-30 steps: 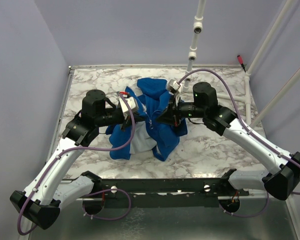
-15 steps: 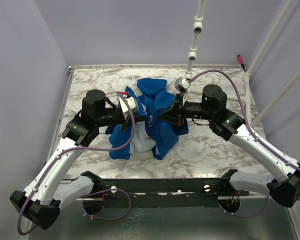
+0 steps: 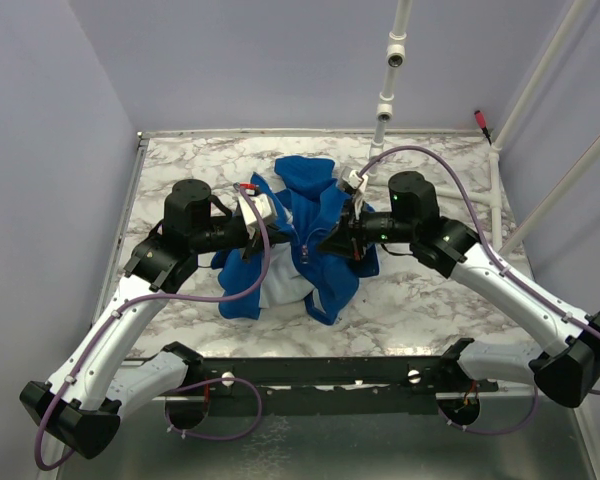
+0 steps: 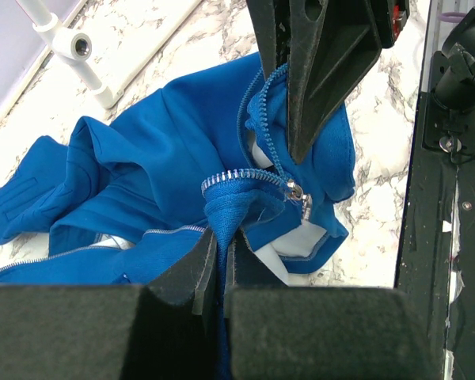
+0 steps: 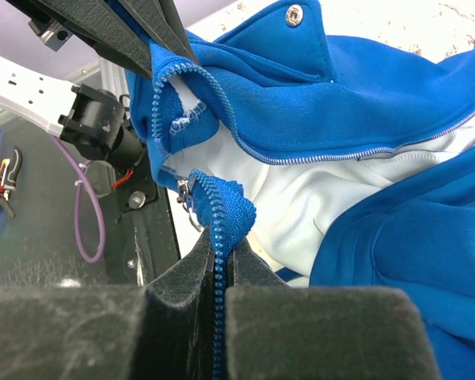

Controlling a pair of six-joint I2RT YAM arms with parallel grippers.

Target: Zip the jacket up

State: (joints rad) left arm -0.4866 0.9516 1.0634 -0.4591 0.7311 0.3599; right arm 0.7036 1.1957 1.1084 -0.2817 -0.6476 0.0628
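Observation:
The royal-blue jacket (image 3: 305,255) lies bunched at the middle of the marble table, front open, pale lining (image 5: 317,190) showing. My left gripper (image 3: 280,235) meets it from the left. In the left wrist view this gripper (image 4: 220,247) is shut on the blue front edge just below the metal zipper slider (image 4: 297,192). From the right, my right gripper (image 3: 328,240) faces it a few centimetres away. The right wrist view shows that gripper (image 5: 220,247) shut on the other zipper tape (image 5: 222,210), blue teeth running between the jaws. Both held edges are lifted off the table.
The marble table (image 3: 440,300) has a raised rim. A white pipe frame (image 3: 385,105) stands at the back. A black rail (image 3: 330,375) with the arm bases runs along the near edge. Hand tools (image 5: 0,182) lie beyond the table's edge in the right wrist view.
The right arm shifted slightly to the right, then came back left with its zipper edge, ending close to the left gripper. The left arm held still.

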